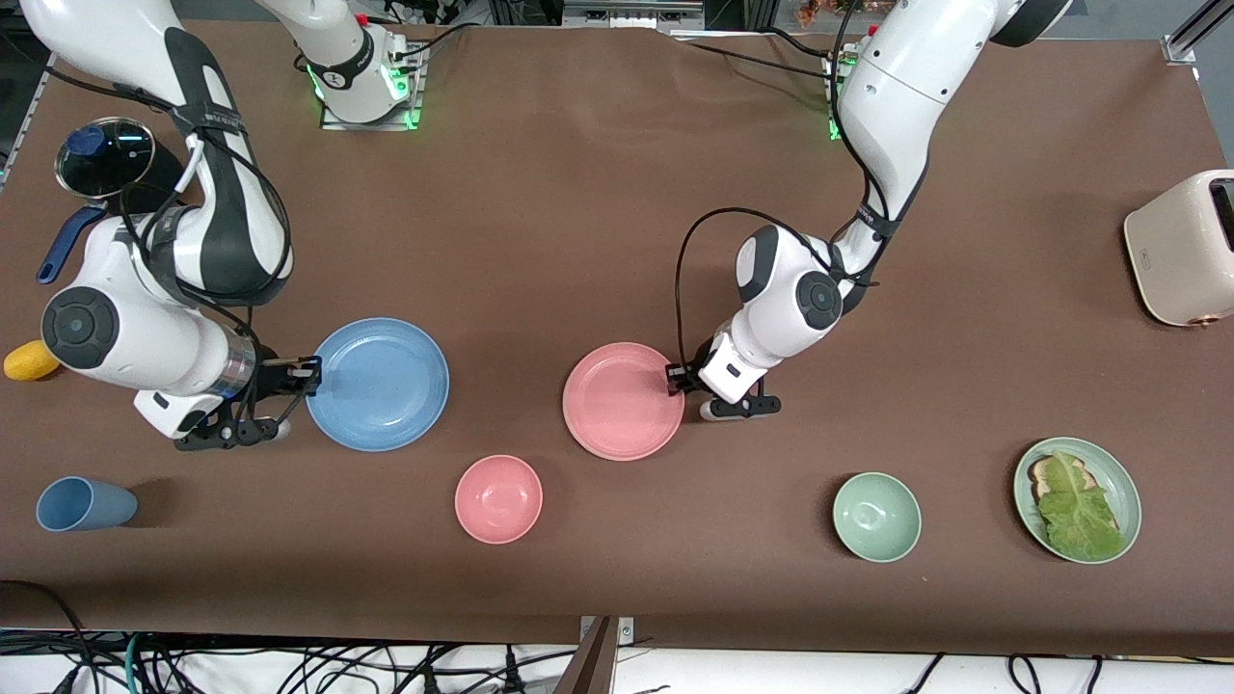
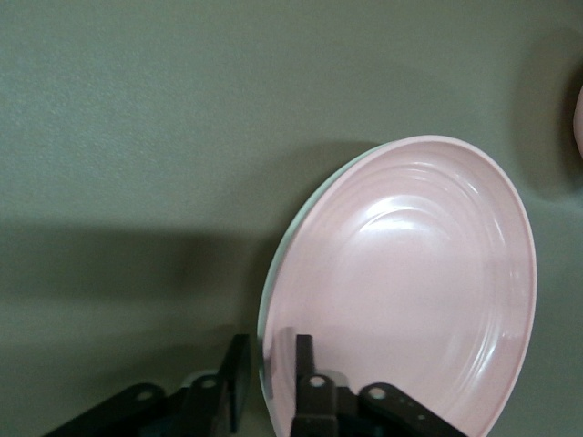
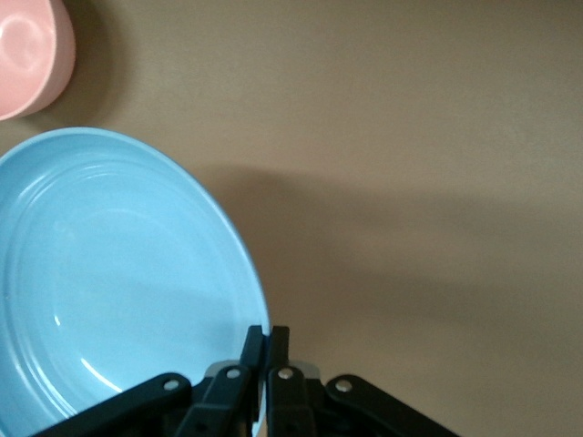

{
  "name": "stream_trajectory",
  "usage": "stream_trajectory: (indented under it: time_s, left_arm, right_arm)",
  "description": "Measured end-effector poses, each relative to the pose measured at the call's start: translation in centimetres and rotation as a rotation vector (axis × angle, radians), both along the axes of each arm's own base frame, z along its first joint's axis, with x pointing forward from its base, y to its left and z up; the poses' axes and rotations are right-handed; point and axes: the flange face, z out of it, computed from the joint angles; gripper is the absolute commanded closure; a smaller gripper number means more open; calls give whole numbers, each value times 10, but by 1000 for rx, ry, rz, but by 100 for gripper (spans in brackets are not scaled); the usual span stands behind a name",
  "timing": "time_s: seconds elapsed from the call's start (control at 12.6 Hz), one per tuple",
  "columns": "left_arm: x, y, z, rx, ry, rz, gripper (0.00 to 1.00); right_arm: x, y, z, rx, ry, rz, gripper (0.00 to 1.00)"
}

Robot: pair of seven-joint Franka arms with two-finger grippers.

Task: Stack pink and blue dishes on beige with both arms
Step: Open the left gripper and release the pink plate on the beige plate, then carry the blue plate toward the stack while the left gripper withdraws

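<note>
Left tool [image 2: 269,378] is sitting at the pink plate's [image 1: 623,400] rim, fingers apart astride it; beneath the plate a pale edge is peeking out, colour unclear. Right tool [image 3: 265,350] is clamping the blue plate's [image 1: 378,383] rim, just beside. Pink bowl [image 1: 498,498] is lying nearer the camera between the plates.

Brown cloth covers the table [image 1: 598,193]. On it: pink plate [image 1: 622,403] mid-table, pink bowl [image 1: 498,498] nearer the camera; blue cup [image 1: 82,504], yellow object [image 1: 31,360], glass lid [image 1: 104,157] at the right arm's end; green bowl [image 1: 876,516], lettuce plate [image 1: 1077,498], toaster [image 1: 1184,249] toward the left arm's.
</note>
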Motion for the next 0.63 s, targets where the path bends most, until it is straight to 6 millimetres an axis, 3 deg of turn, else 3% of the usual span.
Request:
stream_trajectory:
  time_s: [0.16, 0.32, 0.48, 0.63]
  left_arm:
    - [3, 4, 3, 2, -4, 5, 21]
    - [9, 12, 19, 7, 42, -13, 15]
    - [27, 39, 61, 21, 150, -52, 6]
    - [45, 78, 115, 69, 218, -96, 4]
  right_arm:
    - [3, 11, 5, 1, -1, -2, 100]
    - [3, 31, 6, 4, -3, -22, 100]
    - [0, 60, 7, 29, 1, -59, 100]
    - [-3, 88, 6, 60, 14, -97, 100]
